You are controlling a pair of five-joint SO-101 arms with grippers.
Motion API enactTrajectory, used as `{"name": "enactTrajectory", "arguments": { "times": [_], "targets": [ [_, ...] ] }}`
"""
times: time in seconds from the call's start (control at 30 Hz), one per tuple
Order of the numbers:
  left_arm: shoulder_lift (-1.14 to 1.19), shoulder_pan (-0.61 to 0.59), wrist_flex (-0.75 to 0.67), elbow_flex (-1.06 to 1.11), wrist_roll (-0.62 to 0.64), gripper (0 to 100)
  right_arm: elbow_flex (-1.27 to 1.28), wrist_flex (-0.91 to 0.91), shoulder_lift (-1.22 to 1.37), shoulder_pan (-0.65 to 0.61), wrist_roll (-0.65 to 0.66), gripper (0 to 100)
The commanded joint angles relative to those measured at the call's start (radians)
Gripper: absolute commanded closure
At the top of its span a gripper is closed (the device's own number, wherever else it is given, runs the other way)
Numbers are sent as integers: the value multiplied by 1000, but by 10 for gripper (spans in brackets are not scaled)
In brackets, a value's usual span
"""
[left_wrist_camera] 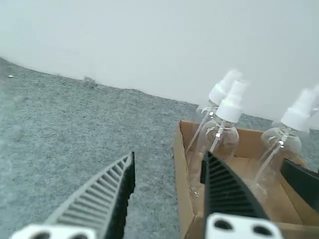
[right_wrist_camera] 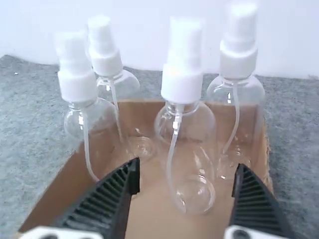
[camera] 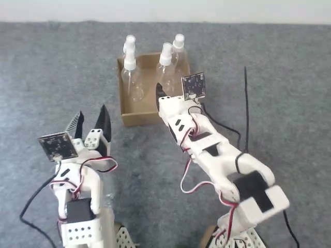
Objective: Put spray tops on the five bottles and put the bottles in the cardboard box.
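The cardboard box [camera: 135, 114] sits at the middle back of the grey carpet. Several clear bottles with white spray tops stand upright in it, such as one at the left [camera: 130, 75] and one at the right [camera: 165, 70]. My right gripper [camera: 168, 97] hangs open over the box's near right corner. In the right wrist view its open fingers [right_wrist_camera: 186, 167] frame the nearest bottle [right_wrist_camera: 185, 130] without touching it. My left gripper [camera: 91, 123] is open and holds nothing, raised left of the box's front. The left wrist view shows it [left_wrist_camera: 167, 167] beside the box wall [left_wrist_camera: 180, 164].
Grey carpet [camera: 51, 77] covers the table, and a white wall runs along the far edge. A black cable [camera: 246, 113] trails right of the right arm. The right arm's body [camera: 222, 155] stretches from the front edge toward the box.
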Motion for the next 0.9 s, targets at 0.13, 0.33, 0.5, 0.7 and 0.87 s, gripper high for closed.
{"name": "enactTrajectory", "arguments": {
  "times": [0.13, 0.33, 0.5, 0.7, 0.87],
  "targets": [
    [-18, -28, -61, -19, -2, 801, 43, 199, -242, 2, 12, 742],
    [-18, -60, -61, -21, 0, 801, 48, 389, -366, 2, 12, 742],
    [-18, -155, -61, -44, 46, 801, 48, 536, -453, 2, 12, 740],
    [-18, -269, -71, -59, 147, 801, 48, 661, -529, 4, 12, 740],
    [-18, -327, -71, -64, 195, 801, 48, 737, -578, -1, 12, 740]
  ]
}}
